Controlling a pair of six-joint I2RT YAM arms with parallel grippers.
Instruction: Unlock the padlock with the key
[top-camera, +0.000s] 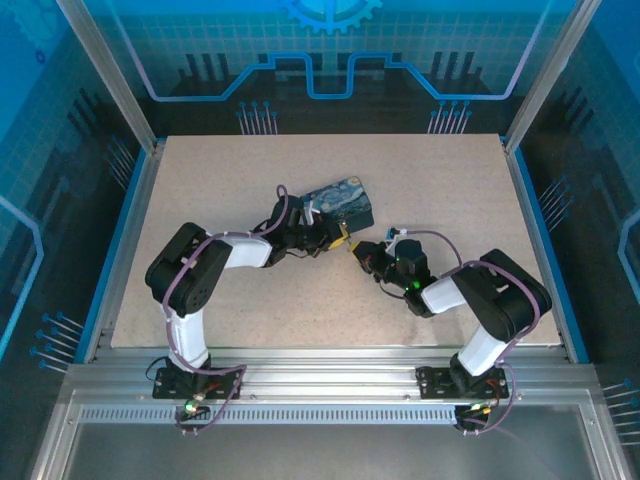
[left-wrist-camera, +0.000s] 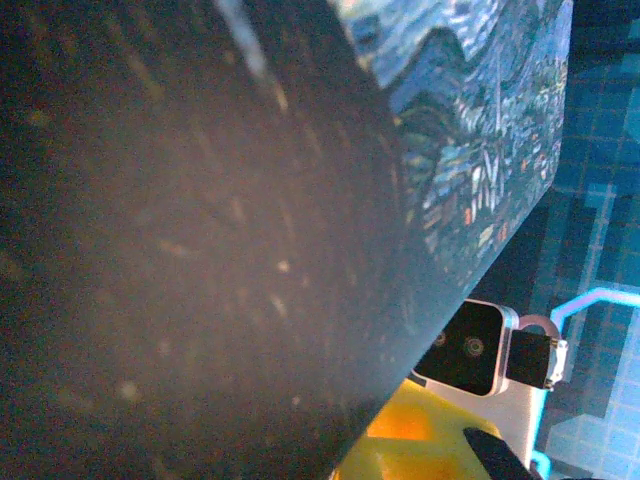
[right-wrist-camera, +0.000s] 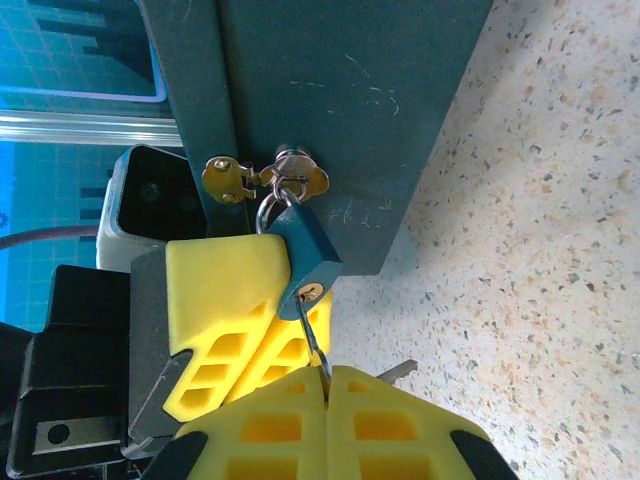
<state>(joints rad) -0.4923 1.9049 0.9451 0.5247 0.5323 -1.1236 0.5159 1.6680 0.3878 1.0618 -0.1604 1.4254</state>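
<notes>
A small teal padlock (right-wrist-camera: 305, 255) hangs from the brass hasp (right-wrist-camera: 285, 180) on the front of a dark box (right-wrist-camera: 330, 100) with a painted lid (top-camera: 342, 200). My left gripper (top-camera: 337, 238) reaches in from the left. Its yellow fingers (right-wrist-camera: 225, 290) sit beside the lock body and are almost shut. One of those fingers (left-wrist-camera: 420, 440) shows under the box wall in the left wrist view. The key (right-wrist-camera: 318, 335) is in the keyhole (right-wrist-camera: 311, 292). My right gripper (right-wrist-camera: 326, 378) is shut on the key's head, just below the lock.
A second key (right-wrist-camera: 397, 370) on the same ring sticks out to the right of my right fingers. The box stands mid-table on the speckled surface (top-camera: 450, 190). Blue enclosure walls (top-camera: 545, 230) and metal posts ring the table.
</notes>
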